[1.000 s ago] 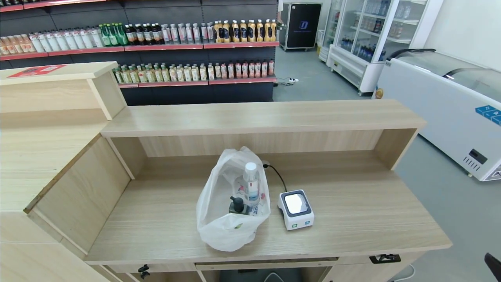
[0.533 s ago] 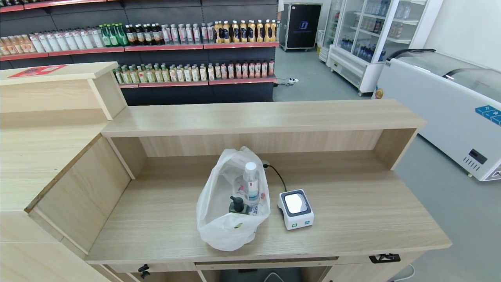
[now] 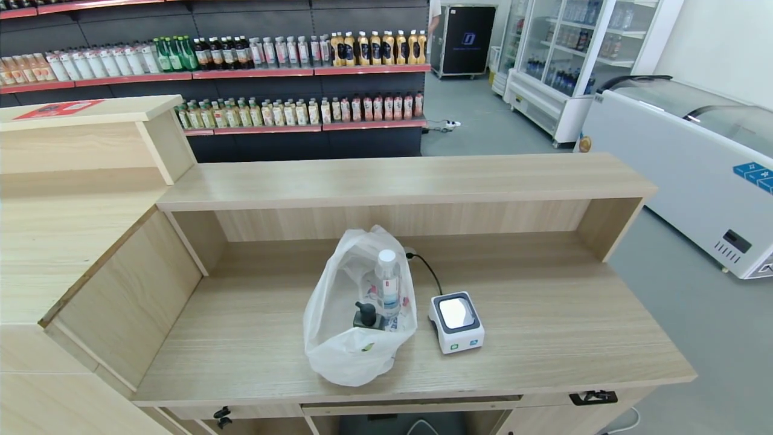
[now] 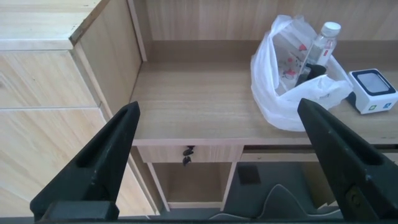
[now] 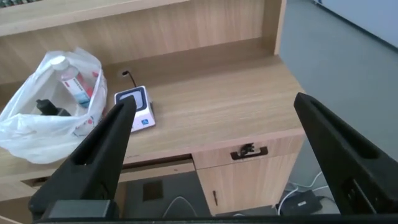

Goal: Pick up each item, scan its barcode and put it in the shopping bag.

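**Checkout tabletop with loaded shopping bag, both pincers released**

A white, translucent shopping bag (image 3: 356, 329) stands open-mouthed near the middle of the wooden tabletop (image 3: 555, 326). A clear water bottle with a white cap (image 3: 387, 283) rises upright inside it, with a dark pump-top bottle (image 3: 365, 315) beside it. The pump bottle's body is veiled by the plastic. Red print shows on the bag itself, too obscured to read. Just beside the bag, on the robot's right, sits a white barcode scanner (image 3: 456, 322), its glass window facing up. The scanner's black cable (image 3: 427, 270) runs toward the back of the tabletop, and it stays in view beside the bag.

The left pincer (image 4: 219, 107) and the right pincer (image 5: 214, 102) each hang off the tabletop's front edge with fingers spread wide and nothing between them. The finger bases are cut off by the frame.
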`<state>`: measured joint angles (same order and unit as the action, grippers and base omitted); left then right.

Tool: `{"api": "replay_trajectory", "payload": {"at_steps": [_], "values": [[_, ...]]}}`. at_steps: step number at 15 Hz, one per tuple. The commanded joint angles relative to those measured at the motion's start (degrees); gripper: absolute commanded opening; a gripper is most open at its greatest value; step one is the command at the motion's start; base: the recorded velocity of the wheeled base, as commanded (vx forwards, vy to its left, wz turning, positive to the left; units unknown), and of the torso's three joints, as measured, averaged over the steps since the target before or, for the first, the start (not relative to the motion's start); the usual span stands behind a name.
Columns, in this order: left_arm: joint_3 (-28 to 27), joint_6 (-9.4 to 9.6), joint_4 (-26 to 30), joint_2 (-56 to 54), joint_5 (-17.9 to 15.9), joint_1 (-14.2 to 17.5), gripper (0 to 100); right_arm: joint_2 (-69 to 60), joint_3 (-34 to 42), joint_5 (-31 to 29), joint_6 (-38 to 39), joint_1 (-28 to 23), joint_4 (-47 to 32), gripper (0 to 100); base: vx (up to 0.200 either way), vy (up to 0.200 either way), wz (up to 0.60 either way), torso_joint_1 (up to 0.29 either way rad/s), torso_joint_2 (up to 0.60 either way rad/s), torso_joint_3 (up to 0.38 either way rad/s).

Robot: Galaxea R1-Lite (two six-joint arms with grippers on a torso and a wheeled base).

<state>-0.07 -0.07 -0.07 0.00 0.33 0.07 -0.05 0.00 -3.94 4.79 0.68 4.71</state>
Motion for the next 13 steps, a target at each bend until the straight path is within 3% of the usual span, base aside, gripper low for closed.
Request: {"api": "replay_trajectory", "payload": {"at_steps": [1, 13], "values": [[0.0, -0.01, 0.0, 0.0, 0.0, 0.0, 100, 0.0, 0.0, 0.1, 0.2, 0.0, 0.0, 100, 0.0, 0.0, 0.0, 0.0, 0.0, 0.0], [0.1, -0.01, 0.0, 0.0, 0.0, 0.0, 100, 0.0, 0.0, 0.1, 0.3, 0.0, 0.0, 100, 0.0, 0.0, 0.0, 0.0, 0.0, 0.0]]}}
